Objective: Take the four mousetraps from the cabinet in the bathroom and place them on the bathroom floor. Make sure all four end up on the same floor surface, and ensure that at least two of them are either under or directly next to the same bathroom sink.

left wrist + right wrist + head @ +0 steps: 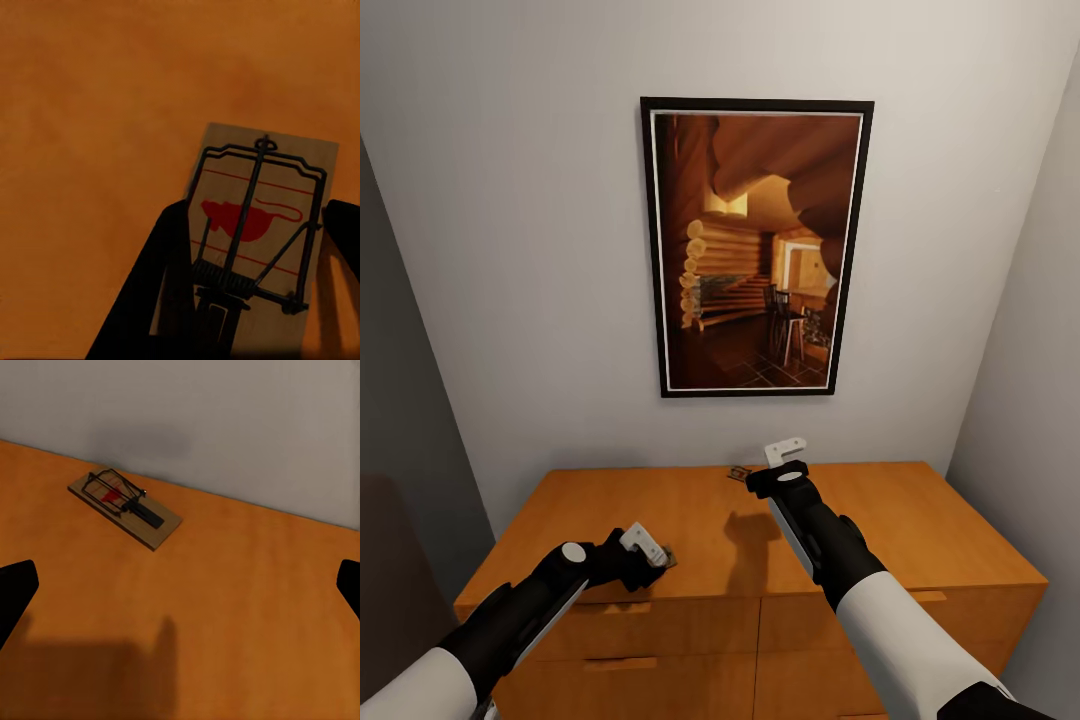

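Observation:
The orange-brown cabinet stands against the wall in front of me. My left gripper is low over its front left part. In the left wrist view its dark fingers press both long edges of a mousetrap, a tan board with a wire bar and a red mouse print, so it is shut on it. A second mousetrap lies flat at the back of the top, near the wall. My right gripper hovers just right of it, open. The right wrist view shows that mousetrap ahead of the spread fingers.
A large black-framed picture of a log interior hangs on the white wall above the cabinet. A side wall closes in at the right and a grey wall at the left. The cabinet's fronts have slim handles.

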You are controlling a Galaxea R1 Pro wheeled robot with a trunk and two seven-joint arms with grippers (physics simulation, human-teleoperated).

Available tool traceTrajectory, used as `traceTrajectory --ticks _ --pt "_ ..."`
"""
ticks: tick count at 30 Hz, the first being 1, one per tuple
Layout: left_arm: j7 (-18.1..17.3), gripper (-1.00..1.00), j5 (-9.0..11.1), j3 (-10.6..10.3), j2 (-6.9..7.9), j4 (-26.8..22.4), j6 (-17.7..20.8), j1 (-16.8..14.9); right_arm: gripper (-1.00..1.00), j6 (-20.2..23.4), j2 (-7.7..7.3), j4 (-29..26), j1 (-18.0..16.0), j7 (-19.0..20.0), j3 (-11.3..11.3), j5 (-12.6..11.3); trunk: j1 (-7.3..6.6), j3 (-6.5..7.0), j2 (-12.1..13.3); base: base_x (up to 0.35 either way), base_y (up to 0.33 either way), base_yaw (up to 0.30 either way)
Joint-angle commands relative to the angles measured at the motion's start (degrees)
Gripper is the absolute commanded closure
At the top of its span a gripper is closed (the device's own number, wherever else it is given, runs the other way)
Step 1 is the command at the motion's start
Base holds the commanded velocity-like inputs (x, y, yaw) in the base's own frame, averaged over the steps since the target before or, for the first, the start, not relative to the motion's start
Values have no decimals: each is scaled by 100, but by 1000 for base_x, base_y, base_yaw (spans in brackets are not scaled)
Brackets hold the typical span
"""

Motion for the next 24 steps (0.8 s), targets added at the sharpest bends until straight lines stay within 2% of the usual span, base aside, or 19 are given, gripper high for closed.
traceTrajectory --ticks 1,24 --pt "-13 100 61 -144 6 45 58 2 -100 33 -2 -5 -6 -29 15 -5 2 -11 -6 0 0 0" --pt "-6 100 60 -151 -9 45 50 2 -100 33 4 -5 -6 -29 15 -5 2 -11 -6 0 0 0"
